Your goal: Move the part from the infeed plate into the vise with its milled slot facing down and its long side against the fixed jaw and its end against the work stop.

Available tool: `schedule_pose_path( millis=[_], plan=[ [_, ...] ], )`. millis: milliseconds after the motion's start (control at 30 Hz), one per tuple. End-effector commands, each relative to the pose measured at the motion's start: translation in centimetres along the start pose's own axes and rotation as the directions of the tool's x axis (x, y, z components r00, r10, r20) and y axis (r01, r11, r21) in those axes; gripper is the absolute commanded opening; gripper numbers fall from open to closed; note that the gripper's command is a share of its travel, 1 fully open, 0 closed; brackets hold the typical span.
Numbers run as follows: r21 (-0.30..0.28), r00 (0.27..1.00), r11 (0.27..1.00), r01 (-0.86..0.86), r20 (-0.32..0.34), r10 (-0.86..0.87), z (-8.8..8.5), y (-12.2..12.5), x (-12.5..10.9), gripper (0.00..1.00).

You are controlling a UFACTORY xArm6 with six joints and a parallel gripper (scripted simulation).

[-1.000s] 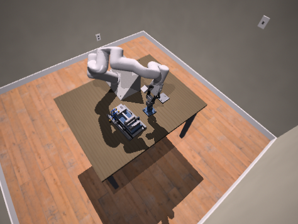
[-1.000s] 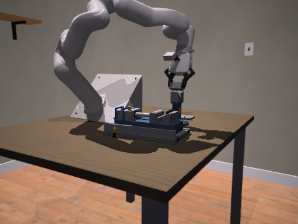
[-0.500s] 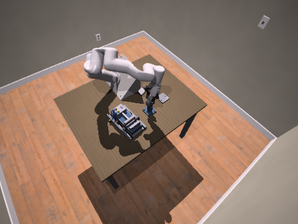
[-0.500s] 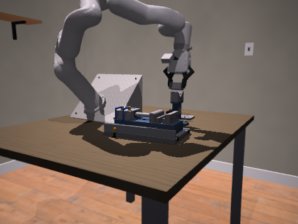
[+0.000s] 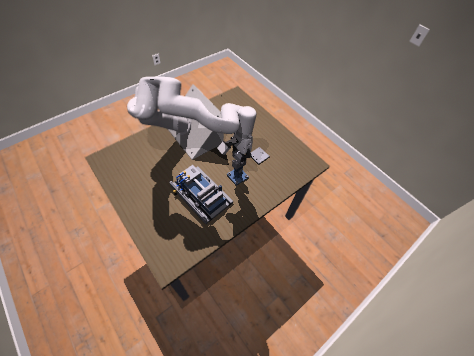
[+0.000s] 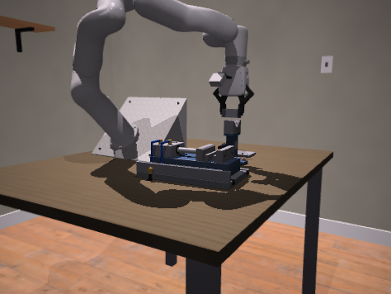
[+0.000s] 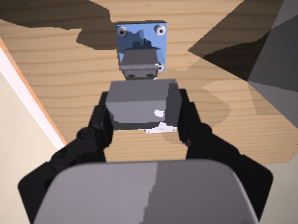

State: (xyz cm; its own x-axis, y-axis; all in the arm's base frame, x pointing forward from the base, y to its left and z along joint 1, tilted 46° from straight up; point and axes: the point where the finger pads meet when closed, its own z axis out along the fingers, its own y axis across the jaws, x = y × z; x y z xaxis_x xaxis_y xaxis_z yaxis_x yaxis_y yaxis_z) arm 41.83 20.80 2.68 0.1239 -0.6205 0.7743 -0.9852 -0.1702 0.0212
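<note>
Off to the pincer's left, as you see it from the exterior view, the vise [image 6: 194, 165] stands open on the table [image 6: 264, 198], its jaws apart and nothing visible between them. The pincer [image 6: 232, 112] itself is clamped on the part [image 7: 141, 105], the grey block gripped across its width and hanging from the fingers; you cannot tell from these views which face carries the milled slot. Directly beneath it stands the V-block [image 6: 231, 134] on its blue base, and the part hangs just above that rest, not yet touching. You appear to be at the regrip step: laying the block in the V-block so it can be retaken with the slot turned down. Your next move calls for a straight, slow descent, keeping the part square to the vee before letting go. To the right, beyond the pincer, the infeed plate [image 6: 247, 154] lies bare. The arm arches high from its base, wrist pointing straight down.
</note>
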Motion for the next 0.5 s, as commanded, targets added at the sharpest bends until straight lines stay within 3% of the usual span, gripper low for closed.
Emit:
schedule_pose_path(
  millis=[0, 467],
  plan=[
    [0.004, 1.000, 1.000, -0.001, 0.011, 0.001, -0.18, -0.09, -0.01, 0.00],
    [0.004, 0.997, 1.000, -0.001, 0.076, 0.001, -0.18, -0.09, 0.07, 0.00]
  ],
)
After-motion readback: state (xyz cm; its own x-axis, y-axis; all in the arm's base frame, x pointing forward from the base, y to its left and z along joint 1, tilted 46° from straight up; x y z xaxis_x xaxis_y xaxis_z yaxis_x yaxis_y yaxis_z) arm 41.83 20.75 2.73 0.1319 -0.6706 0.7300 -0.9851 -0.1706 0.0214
